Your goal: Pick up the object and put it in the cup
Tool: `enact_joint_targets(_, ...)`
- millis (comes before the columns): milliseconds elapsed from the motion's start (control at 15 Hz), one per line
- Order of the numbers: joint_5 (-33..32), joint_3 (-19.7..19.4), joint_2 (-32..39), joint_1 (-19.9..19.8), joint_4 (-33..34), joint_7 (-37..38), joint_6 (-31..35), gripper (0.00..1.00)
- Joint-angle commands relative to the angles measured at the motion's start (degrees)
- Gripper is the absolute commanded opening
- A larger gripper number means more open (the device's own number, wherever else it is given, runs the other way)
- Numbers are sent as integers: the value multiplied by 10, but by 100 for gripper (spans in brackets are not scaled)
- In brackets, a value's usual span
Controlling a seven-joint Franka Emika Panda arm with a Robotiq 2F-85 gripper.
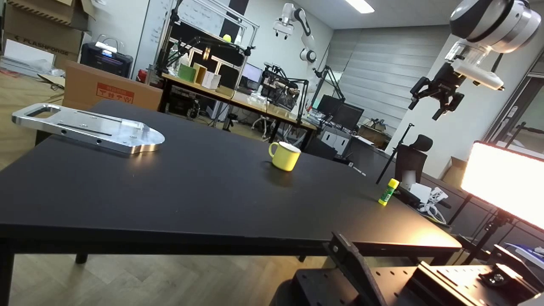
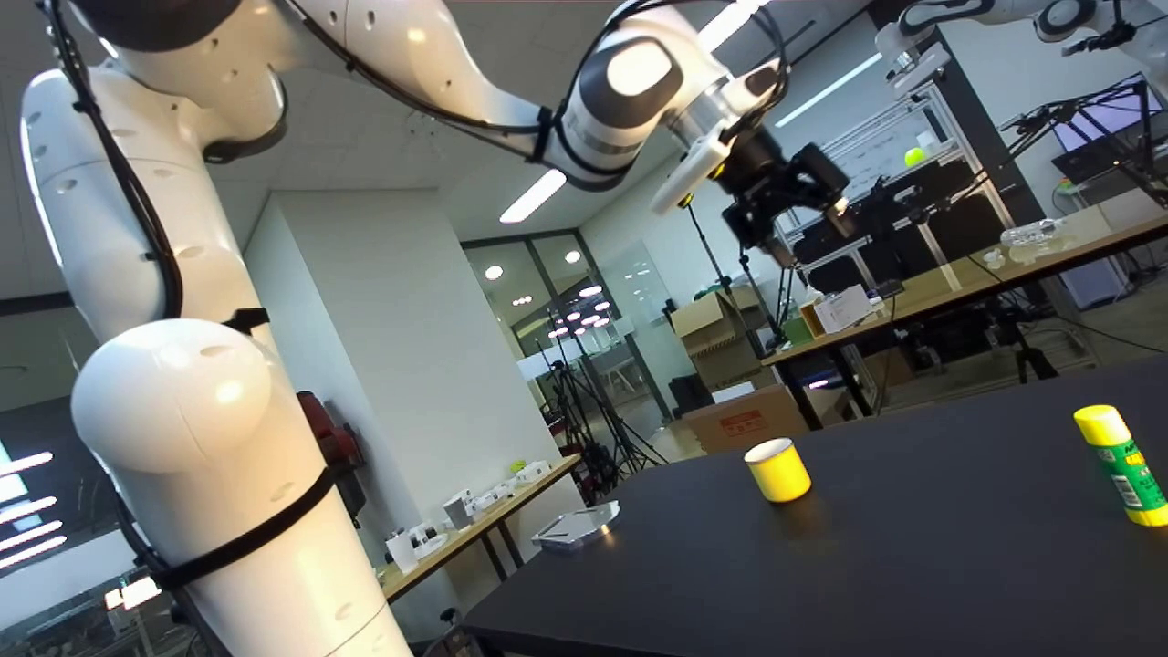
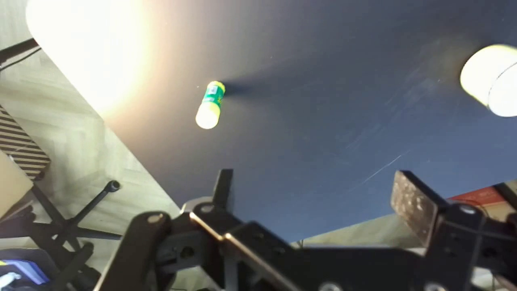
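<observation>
The object, a small yellow-green glue stick, stands upright near the table's edge in both exterior views [image 1: 388, 192] [image 2: 1124, 467]. It is also left of the jaws in the wrist view [image 3: 211, 104]. The cup, a squat yellow mug with a white rim, stands upright on the table in both exterior views [image 1: 285, 157] [image 2: 780, 472]. It is cut by the right edge of the wrist view [image 3: 480, 74]. Its inside is hidden. My gripper [image 1: 423, 111] is open and empty, high above the table, in both exterior views [image 2: 815, 242]. Its fingers spread wide in the wrist view [image 3: 313, 178].
The black table [image 1: 191, 191] bears a flat silvery metal tray [image 1: 91, 127], well apart from the cup, also in an exterior view [image 2: 577, 527]. A bright lamp panel [image 1: 505, 187] stands beside the table near the object. A cardboard box [image 1: 110, 91] stands beyond the tray.
</observation>
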Motion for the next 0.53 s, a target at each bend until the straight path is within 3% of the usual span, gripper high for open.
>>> enact_joint_targets(0,21,-20,70,-23,100,44,-3,100)
enact_joint_targets(200,44,-29,121,-45,179,56,-23,100)
enact_joint_targets(267,34,-38,141,-48,206,94,-46,100)
enact_joint_targets(333,34,-26,95,-46,139,44,-11,100)
enact_joint_targets(467,33,-32,123,-53,177,65,-29,100)
